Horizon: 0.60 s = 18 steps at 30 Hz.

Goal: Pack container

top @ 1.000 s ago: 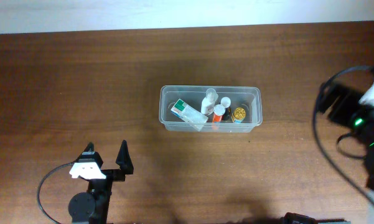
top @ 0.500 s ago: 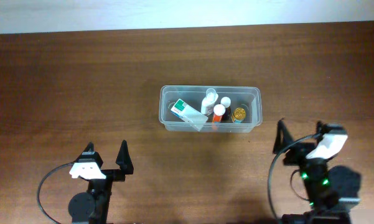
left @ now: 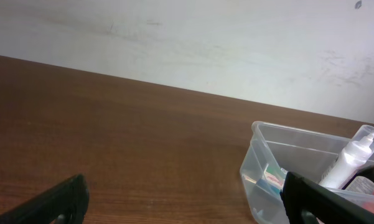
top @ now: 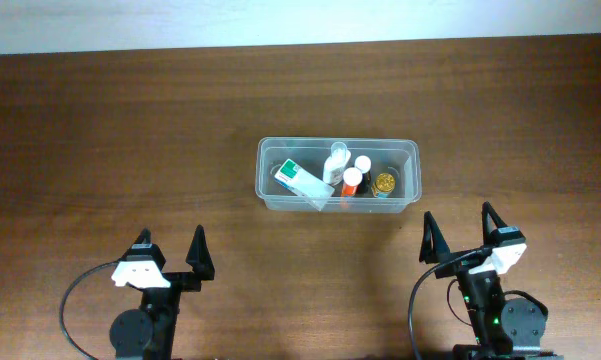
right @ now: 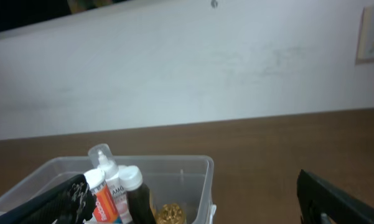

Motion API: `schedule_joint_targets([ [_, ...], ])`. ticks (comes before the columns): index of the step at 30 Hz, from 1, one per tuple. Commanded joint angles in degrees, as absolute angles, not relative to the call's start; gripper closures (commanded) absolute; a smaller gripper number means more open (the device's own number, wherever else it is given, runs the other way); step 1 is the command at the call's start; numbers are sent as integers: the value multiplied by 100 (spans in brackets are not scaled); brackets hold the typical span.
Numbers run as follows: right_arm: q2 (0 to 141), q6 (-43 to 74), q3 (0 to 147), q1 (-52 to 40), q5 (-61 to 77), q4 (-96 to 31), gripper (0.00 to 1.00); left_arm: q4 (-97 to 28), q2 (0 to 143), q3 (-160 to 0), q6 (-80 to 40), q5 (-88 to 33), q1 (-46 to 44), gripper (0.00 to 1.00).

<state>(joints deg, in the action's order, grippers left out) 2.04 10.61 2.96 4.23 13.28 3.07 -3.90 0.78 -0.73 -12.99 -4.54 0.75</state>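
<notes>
The container (top: 268, 150) is a clear plastic tub in the middle of the table. It holds a white-and-green box (top: 302, 181), a white bottle (top: 336, 163), an orange bottle (top: 351, 181) and a gold-lidded jar (top: 384, 183). My left gripper (top: 170, 245) stands open near the front left, well short of the tub, with nothing between its fingers. My right gripper (top: 458, 222) is open and empty too, just in front of the tub's right end. The left wrist view has the container (left: 261, 162) ahead on the right. The right wrist view has the container (right: 174, 163) ahead on the left.
Bare brown wood surrounds the tub on every side. A pale wall (left: 187, 37) runs along the table's far edge. Black cables loop beside both arm bases at the front edge.
The right arm swung in from the far right edge and came to rest at the front right, its open gripper pointing at the tub. The left arm and the tub's contents stayed put.
</notes>
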Motion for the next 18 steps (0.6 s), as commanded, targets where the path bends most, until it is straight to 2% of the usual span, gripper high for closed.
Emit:
schedule_joint_targets([
  [1, 19, 1103, 235, 370, 1437, 421, 2, -401, 30, -51, -1210, -517, 102, 0],
  [18, 19, 1105, 75, 370, 685, 495, 2, -401, 30, -51, -1210, -517, 102, 1],
])
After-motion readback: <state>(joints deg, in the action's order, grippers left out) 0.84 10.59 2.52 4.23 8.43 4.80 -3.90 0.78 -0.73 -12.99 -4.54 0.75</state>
